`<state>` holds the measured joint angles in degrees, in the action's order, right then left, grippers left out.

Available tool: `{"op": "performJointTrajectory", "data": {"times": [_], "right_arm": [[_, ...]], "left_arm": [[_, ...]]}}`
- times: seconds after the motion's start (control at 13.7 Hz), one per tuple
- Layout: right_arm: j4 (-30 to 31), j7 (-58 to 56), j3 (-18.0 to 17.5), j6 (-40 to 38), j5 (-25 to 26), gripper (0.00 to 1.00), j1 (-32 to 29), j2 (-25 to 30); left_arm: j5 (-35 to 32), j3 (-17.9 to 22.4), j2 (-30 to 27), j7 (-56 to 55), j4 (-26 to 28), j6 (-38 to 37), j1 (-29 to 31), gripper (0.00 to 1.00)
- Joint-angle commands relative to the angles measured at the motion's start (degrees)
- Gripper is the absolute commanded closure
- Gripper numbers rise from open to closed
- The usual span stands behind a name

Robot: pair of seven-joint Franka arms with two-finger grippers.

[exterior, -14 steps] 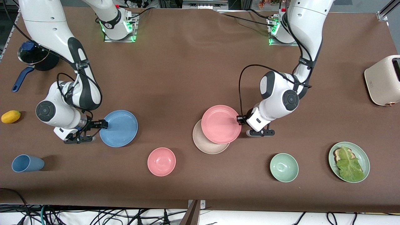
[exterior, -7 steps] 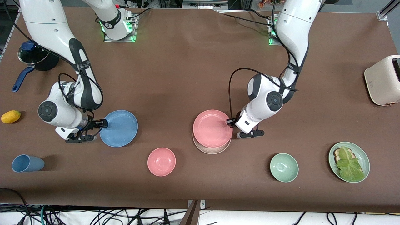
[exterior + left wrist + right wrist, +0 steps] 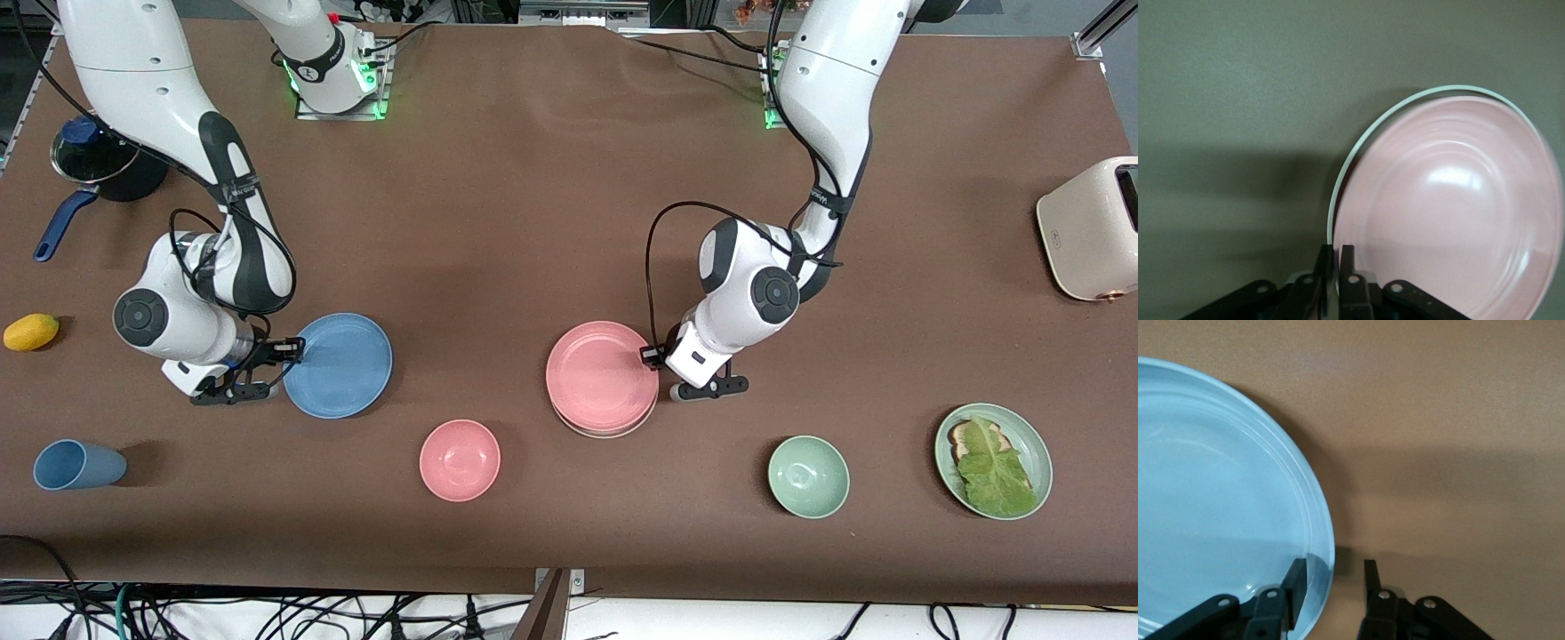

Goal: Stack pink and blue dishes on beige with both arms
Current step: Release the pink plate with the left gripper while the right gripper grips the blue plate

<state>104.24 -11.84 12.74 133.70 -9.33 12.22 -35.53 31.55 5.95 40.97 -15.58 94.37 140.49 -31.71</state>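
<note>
Two arms, left end effector [image 3: 652,356] pinching pink plate [image 3: 601,378] atop beige plate [image 3: 613,431], right end effector [image 3: 289,353] apart astride blue plate [image 3: 342,364], brown table [image 3: 533,204]

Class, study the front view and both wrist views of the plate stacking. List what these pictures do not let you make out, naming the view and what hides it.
1. Beige plate: front view, covered by the pink plate; only a rim sliver shows.
2. Whether the pink plate rests on the beige one or is held just above: no view settles it.
3. Blue plate: right wrist view, cut off by the picture's edges beside the right gripper.
4. Pot: front view, partly hidden by the right arm.
</note>
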Motion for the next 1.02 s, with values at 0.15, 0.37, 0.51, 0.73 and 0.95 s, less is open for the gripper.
{"op": "performJointTrajectory", "data": {"times": [0.15,0.37,0.51,0.73,0.95], "right_arm": [[0.4,-1.3,-0.3,0.9,-1.6,0.85,-0.5,-0.2],[-0.2,-1.4,-0.3,0.1,-3.2,1.0,-0.4,0.2],[-0.5,-2.0,-0.3,0.0,-3.1,1.0,-0.4,1.2],[-3.9,-3.2,-0.5,-4.6,-2.9,1.0,-0.3,2.8],[-13.7,-3.5,-0.5,-16.9,-2.9,1.0,0.3,3.2]], "left_arm": [[1.8,0.6,0.7,0.4,-1.6,0.0,-0.2,0.0],[1.1,0.7,-2.2,0.4,-1.6,-0.7,0.1,0.0],[0.7,1.3,-4.7,0.6,-1.4,-6.2,1.6,0.0],[-8.2,3.3,-6.3,6.9,-1.4,-10.2,4.8,0.0],[-10.6,3.5,-8.6,15.3,-1.2,-15.3,9.9,0.0]]}}
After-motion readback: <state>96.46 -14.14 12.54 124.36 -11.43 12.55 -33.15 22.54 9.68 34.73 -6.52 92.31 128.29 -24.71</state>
